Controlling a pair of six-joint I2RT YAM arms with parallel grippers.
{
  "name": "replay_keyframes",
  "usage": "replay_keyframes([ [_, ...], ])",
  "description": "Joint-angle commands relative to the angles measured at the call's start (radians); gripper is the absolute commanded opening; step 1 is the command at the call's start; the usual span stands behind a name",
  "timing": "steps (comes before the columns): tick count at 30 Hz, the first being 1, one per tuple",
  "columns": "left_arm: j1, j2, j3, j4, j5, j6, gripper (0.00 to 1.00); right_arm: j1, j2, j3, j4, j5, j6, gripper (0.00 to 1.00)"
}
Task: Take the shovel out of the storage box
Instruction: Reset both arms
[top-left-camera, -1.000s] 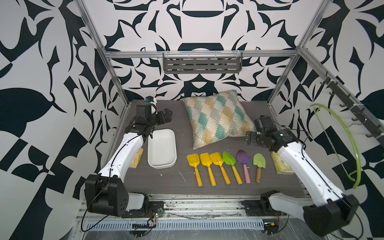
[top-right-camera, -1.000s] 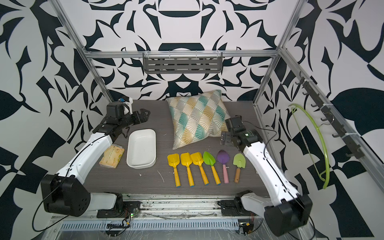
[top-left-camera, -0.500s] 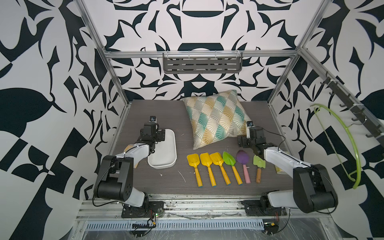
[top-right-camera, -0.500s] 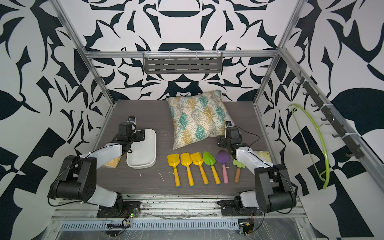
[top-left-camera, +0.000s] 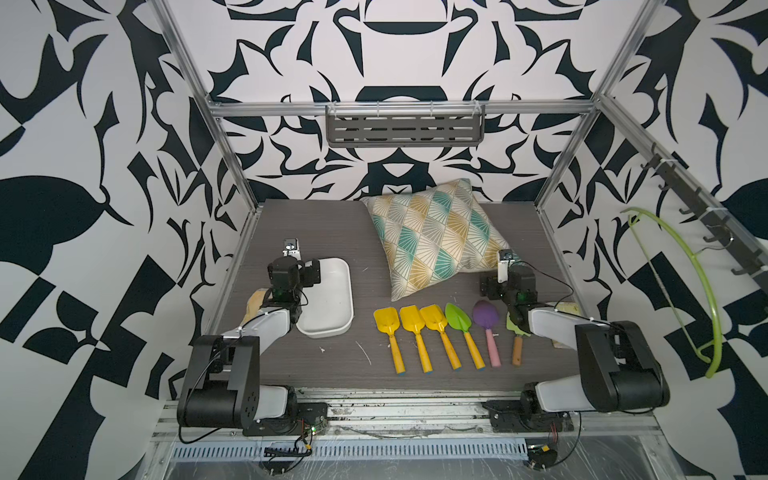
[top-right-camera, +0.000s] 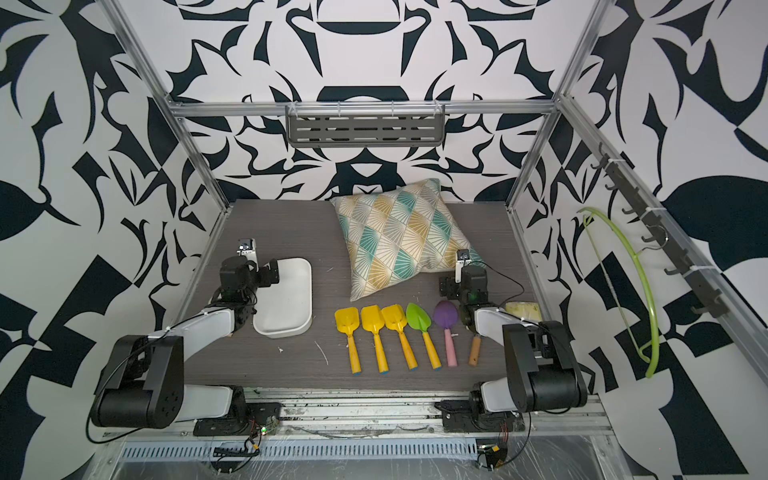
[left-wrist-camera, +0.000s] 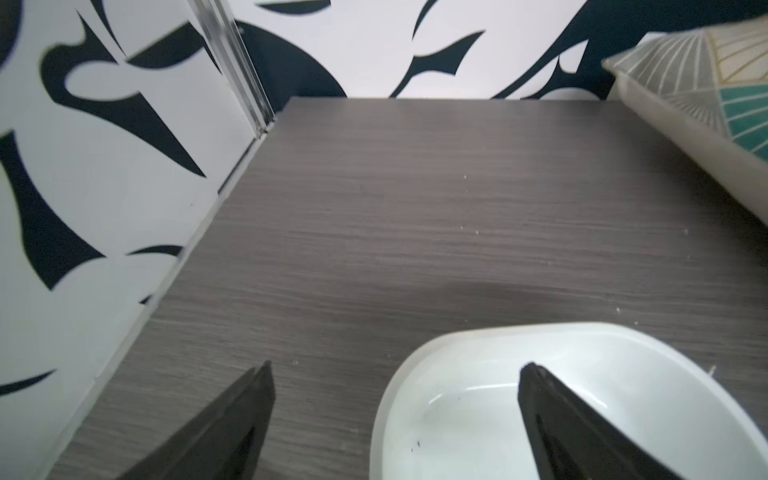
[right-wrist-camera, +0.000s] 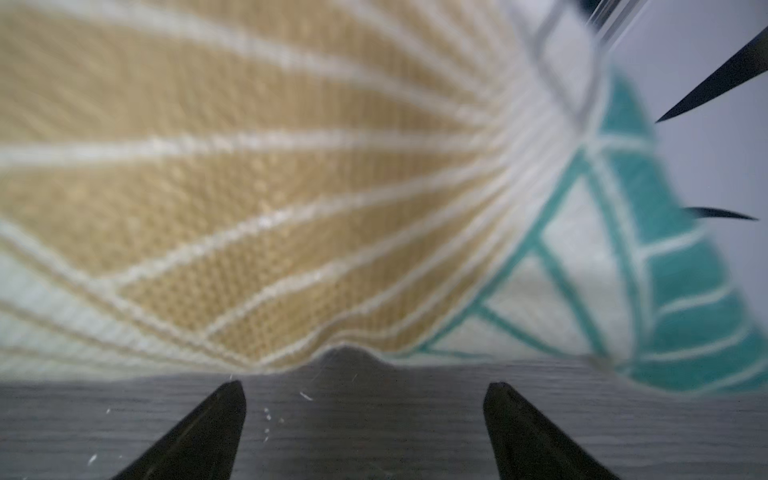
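1. Storage box (top-left-camera: 332, 305) and six shovels (top-left-camera: 411, 319) on one tabletop (top-left-camera: 316, 224), dark grey with wood grain.
2. Pillow (top-left-camera: 432, 237): patterned in teal, yellow and grey. Lies toward the back right of the tabletop, well apart from the storage box.
3. Storage box again: sits on the robot's left side, long side running front to back. Shows only bare white floor where the left arm (top-left-camera: 266, 328) does not cover it.
4. Left hand (left-wrist-camera: 397, 365): spread wide, pinching nothing. Straddles the far left corner of the storage box, with one finger (left-wrist-camera: 582, 428) over the inside and the other over bare tabletop.
5. Right hand (right-wrist-camera: 365, 383): spread wide, empty. Hangs low over the tabletop, tips just short of the pillow's near edge.
6. Shovels: lie outside the storage box, in a row between it and the right arm (top-left-camera: 557, 326), blades toward the pillow, handles toward the front edge. From the box side:
   - three yellow shovels (top-left-camera: 384, 322)
   - a green shovel (top-left-camera: 457, 318) with a yellow handle
   - a purple shovel (top-left-camera: 485, 313) with a pink handle
   - a wooden-handled shovel (top-left-camera: 516, 351), blade partly hidden under the right arm
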Motion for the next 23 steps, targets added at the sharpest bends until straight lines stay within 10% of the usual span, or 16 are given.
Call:
replay_keyframes([
  [1,0.004,0.119,-0.04,0.201,0.018,-0.006,0.99,-0.001,0.061,-0.038,0.254,-0.021,-0.002,0.96],
  [6,0.024,0.15,-0.151,0.418,0.08,-0.016,0.99,-0.011,0.098,-0.077,0.356,0.001,0.019,0.96],
  [23,0.037,0.122,-0.125,0.321,0.109,-0.033,0.99,-0.02,0.087,-0.076,0.335,0.017,0.033,0.99],
])
